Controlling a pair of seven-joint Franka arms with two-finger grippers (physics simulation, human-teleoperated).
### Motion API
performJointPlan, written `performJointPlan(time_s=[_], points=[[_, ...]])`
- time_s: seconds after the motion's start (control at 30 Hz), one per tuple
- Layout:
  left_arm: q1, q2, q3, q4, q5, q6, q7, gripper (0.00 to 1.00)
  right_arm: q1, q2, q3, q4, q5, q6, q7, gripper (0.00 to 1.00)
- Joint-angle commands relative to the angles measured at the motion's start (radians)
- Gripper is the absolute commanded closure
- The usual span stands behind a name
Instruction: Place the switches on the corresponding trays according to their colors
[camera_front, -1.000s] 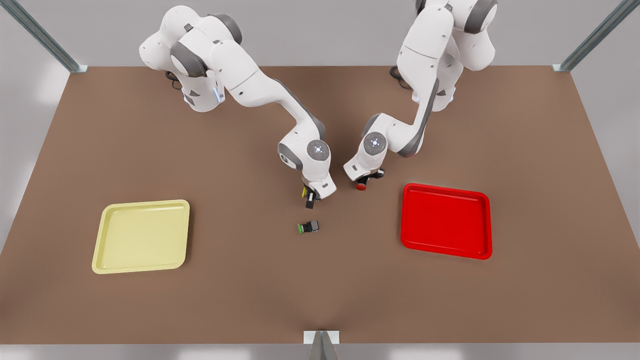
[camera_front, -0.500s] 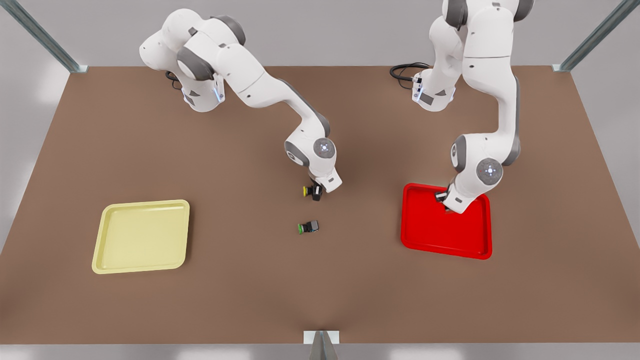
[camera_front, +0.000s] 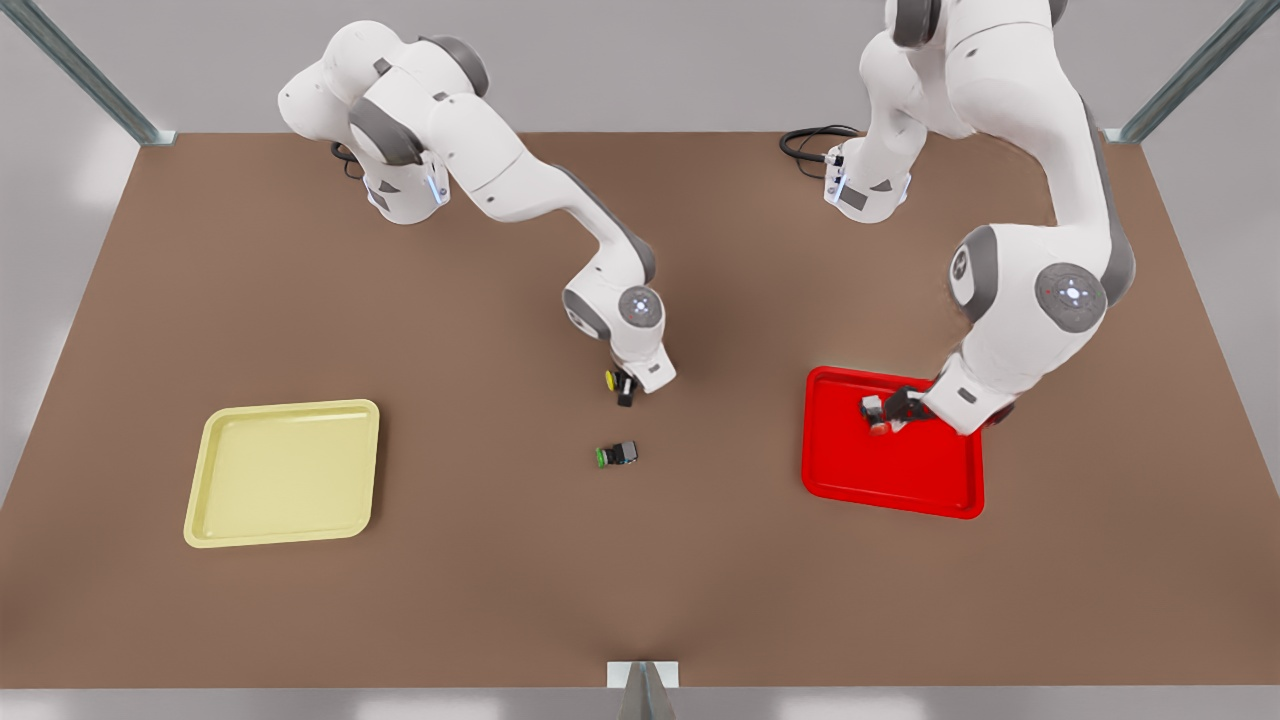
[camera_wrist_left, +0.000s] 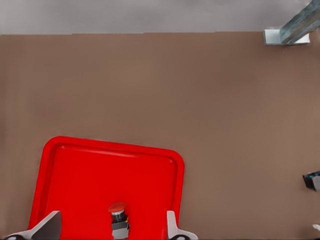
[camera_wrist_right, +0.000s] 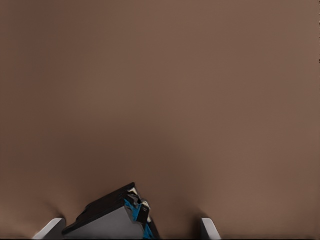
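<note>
Over red tray (camera_front: 935, 495), left pincer (camera_wrist_left: 112, 231) wide open, red switch (camera_wrist_left: 118, 218) dropped in. Right pincer (camera_front: 625, 388) open around yellow switch (camera_front: 612, 380) — next, carry to yellow tray (camera_front: 285, 520).

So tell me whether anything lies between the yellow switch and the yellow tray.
Nothing visible does. The yellow switch sits at the right gripper near the table's middle, and only bare table stretches from there to the yellow tray. The green switch lies nearer the camera, off that line.

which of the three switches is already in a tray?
The red-capped switch, in the red tray under the open left gripper. Yellow-capped and green-capped ones are over bare table.
</note>
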Motion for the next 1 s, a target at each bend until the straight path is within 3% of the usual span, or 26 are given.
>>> performJointPlan(time_s=[0.0,0.03,0.07,0.1,0.13,0.2,0.33,0.47,0.6,0.83,0.9,0.97], points=[[-0.003,-0.001,0.029,0.129,0.007,-0.601,0.041,0.0,-0.002,-0.001,0.0,0.0,0.001,-0.007,-0.127,0.0],[0.099,-0.07,-0.092,0.117,0.014,-0.604,-0.012,0.0,-0.002,-0.001,0.0,0.001,0.002,-0.007,-0.127,0.0],[0.385,-0.129,-0.46,0.108,0.126,-0.604,-0.075,0.0,-0.002,-0.001,0.0,0.001,0.001,-0.007,-0.127,0.0],[0.584,-0.176,-0.641,0.082,0.129,-0.584,-0.074,0.0,-0.002,-0.001,0.0,0.001,0.001,-0.007,-0.127,0.0],[0.597,-0.185,-0.654,0.072,0.132,-0.564,-0.057,0.0,-0.002,-0.001,0.0,0.003,0.001,-0.007,-0.127,0.0],[0.592,-0.173,-0.654,0.085,0.132,-0.586,-0.06,0.0,-0.001,-0.001,0.0,0.006,0.001,-0.007,-0.127,0.13],[0.594,-0.173,-0.651,0.105,0.137,-0.632,-0.054,0.0,-0.001,-0.003,0.0,0.009,0.001,-0.007,-0.127,0.19],[0.594,-0.173,-0.651,0.106,0.135,-0.642,-0.06,0.0,-0.001,-0.003,0.002,0.012,0.001,-0.016,-0.127,0.46],[0.594,-0.173,-0.649,0.106,0.132,-0.668,-0.056,0.0,-0.002,-0.009,0.002,0.014,0.001,-0.029,-0.127,0.63],[0.597,-0.172,-0.649,0.106,0.131,-0.668,-0.054,0.0,-0.028,-0.052,0.006,0.033,0.004,-0.107,-0.124,0.7],[0.598,-0.172,-0.649,0.106,0.131,-0.67,-0.054,0.0,-0.053,-0.113,0.005,0.044,0.003,-0.19,-0.111,0.7],[0.598,-0.172,-0.648,0.106,0.131,-0.676,-0.054,0.0,-0.188,-0.213,-0.002,0.032,-0.027,-0.358,-0.056,0.68]])
